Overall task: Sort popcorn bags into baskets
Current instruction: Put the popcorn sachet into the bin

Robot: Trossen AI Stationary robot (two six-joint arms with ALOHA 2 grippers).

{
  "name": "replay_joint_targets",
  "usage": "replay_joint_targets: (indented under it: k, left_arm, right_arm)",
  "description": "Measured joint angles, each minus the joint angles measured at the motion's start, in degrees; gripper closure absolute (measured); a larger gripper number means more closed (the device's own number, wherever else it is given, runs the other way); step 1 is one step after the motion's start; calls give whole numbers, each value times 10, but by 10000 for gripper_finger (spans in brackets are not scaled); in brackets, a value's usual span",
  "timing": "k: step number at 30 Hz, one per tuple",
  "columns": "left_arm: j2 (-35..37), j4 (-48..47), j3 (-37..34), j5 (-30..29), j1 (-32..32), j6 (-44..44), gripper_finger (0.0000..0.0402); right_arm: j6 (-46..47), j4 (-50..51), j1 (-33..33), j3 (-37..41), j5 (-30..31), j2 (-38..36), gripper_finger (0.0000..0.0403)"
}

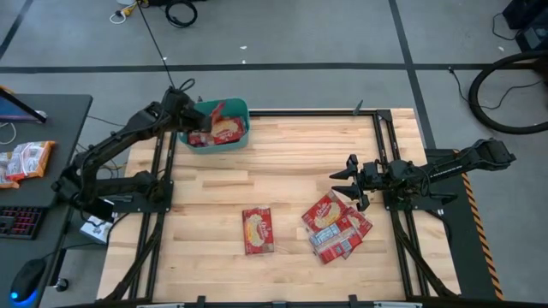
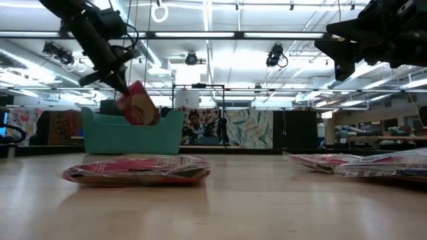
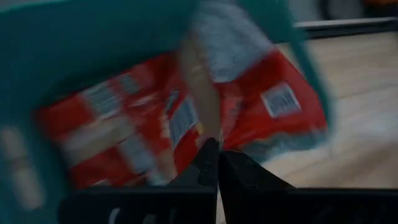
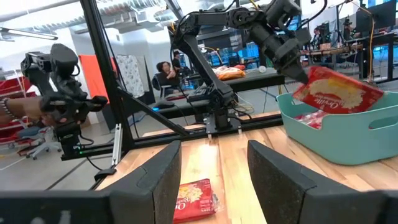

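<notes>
Lab room, wood-top bench [image 1: 282,154] in a black frame; nearest the front edge, still loose on the wood: single popcorn bag [image 1: 257,231], flat, roughly mid-bench. Just to its right, well apart from it, a heap of bags [image 1: 336,227], overlapping each other, looks like 3-4, exact count can't tell from overhead. Low view confirms both lots lying flat, not touched by either arm.

Right gripper [image 1: 348,181] hangs in the air over the far edge of the heap, jaws part open, holding nothing. Right wrist view shows both fingers apart w/ a popcorn bag on the bench showing between them.

Far side: teal basket [image 1: 216,128] at the back-left of the bench. Left gripper [image 1: 203,118] is over/in the basket, jaws pinched tight on the edge of a held bag [image 2: 137,105], which stands tilted w/ its lower end below the basket rim, upper end sticking out. Not let go yet. Under it at least one more bag in basket [image 3: 112,134], maybe two, left wrist view too smeared to count.

Status, my read: partway. A couple of bags binned, one mid-drop, approx 4-5 left on bench. Remaining: release the held one, then the heap, then the single. Heap probably the slow part, bags overlap so edges are hard to pinch singly.

Off-bench: a few more packets on side desk [image 1: 24,160] at left; not clear those are in scope.
</notes>
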State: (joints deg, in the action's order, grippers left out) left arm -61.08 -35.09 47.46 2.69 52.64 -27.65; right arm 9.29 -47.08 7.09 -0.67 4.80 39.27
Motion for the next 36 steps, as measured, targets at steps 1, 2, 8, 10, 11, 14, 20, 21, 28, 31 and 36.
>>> replay_joint_targets:
  k: [1,2,8,10,11,14,20,21,28,31,36]
  left_arm:
    - [0,-14,0,-17,2,3,398]
    - [0,-28,0,-33,2,9,398]
    - [0,-75,0,-78,2,13,398]
    - [0,-73,0,-89,2,14,398]
    - [0,-68,0,-85,0,15,398]
    - [5,-14,0,-50,-7,15,398]
    - [12,118,0,25,-31,-19,398]
    - [12,127,0,35,-36,-25,398]
    - [0,135,0,48,-75,-66,399]
    - [-11,115,0,43,-81,-77,399]
    - [-21,60,0,-17,-77,-64,399]
  right_arm:
    - [0,0,0,0,0,0,214]
    - [0,0,0,0,0,0,214]
    - [0,0,0,0,0,0,214]
    - [0,0,0,0,0,0,214]
    - [0,0,0,0,0,0,214]
    - [0,-1,0,0,0,0,214]
    - [0,-2,0,0,0,0,214]
    - [0,-3,0,0,0,0,214]
    - [0,-9,0,0,0,0,214]
    - [0,-9,0,0,0,0,214]
    - [0,-8,0,0,-4,0,214]
